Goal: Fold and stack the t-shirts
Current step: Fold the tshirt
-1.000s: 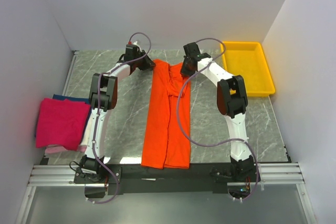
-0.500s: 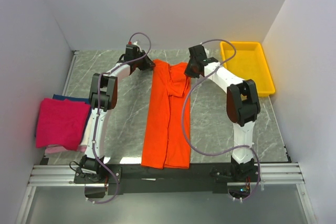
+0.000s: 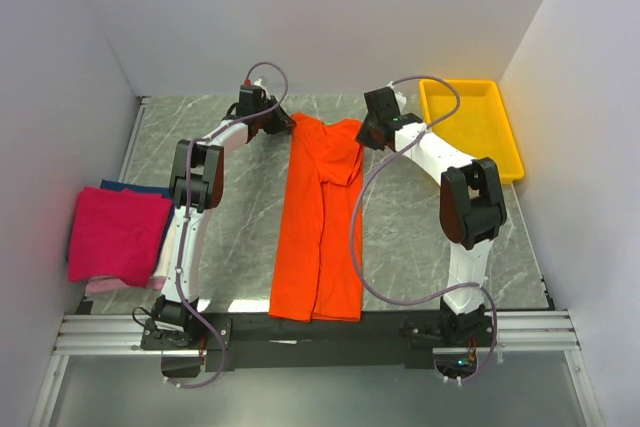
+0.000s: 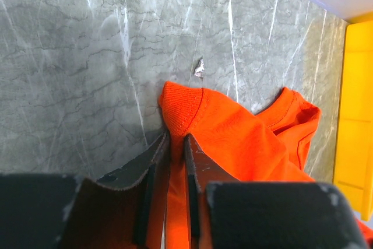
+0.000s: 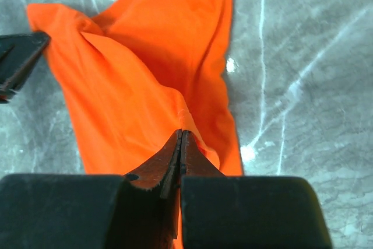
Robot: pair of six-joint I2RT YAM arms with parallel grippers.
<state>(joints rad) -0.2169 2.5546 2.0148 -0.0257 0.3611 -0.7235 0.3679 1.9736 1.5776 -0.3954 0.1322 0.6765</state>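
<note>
At the left edge of the bench we see a folded magenta t-shirt | our left claw pinches the far-left corner of the orange t-shirt, which lies lengthwise mid-bench | our right claw is clenched on its far-right fold | a yellow tray sits far right.

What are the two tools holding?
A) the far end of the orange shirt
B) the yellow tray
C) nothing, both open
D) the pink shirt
A: the left tool and the right tool are each shut on orange cloth in their wrist views, and from above both sit at the far corners of the orange shirt.
</note>
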